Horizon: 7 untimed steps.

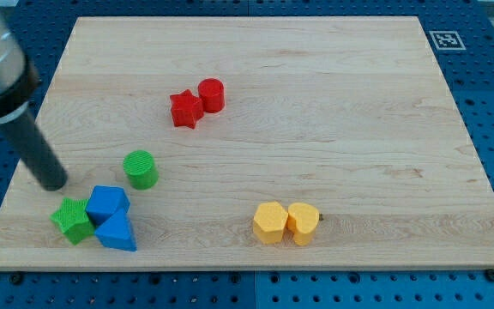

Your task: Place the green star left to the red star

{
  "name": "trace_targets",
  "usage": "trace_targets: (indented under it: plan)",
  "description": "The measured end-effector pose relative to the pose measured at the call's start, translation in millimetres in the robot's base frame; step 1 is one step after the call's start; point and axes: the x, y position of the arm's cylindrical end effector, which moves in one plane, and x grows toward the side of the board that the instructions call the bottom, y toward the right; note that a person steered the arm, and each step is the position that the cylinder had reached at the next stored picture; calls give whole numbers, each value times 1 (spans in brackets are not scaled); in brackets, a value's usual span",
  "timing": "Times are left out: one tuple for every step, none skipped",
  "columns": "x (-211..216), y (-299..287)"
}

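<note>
In the one camera view my tip point(52, 182), a bare rod with no fingers to open or close, rests at the frame's lower left just above the green star point(72, 220), which sits against the blue blocks point(110, 216) near the board's bottom-left corner, well apart from the red star point(185, 109) up at centre-left. I judge the risk is a push from here driving the star down off the edge or dragging the blue blocks along. The green cylinder point(141, 168) also lies near the path, and the red cylinder point(212, 93) touches the red star.

Bright, even light — soft shadows, sharp
</note>
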Motion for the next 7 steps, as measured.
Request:
trace_targets:
  plan:
    - [42, -12]
    - [81, 13]
    - [84, 48]
    - [84, 51]
    - [75, 51]
    - [51, 51]
    - [28, 51]
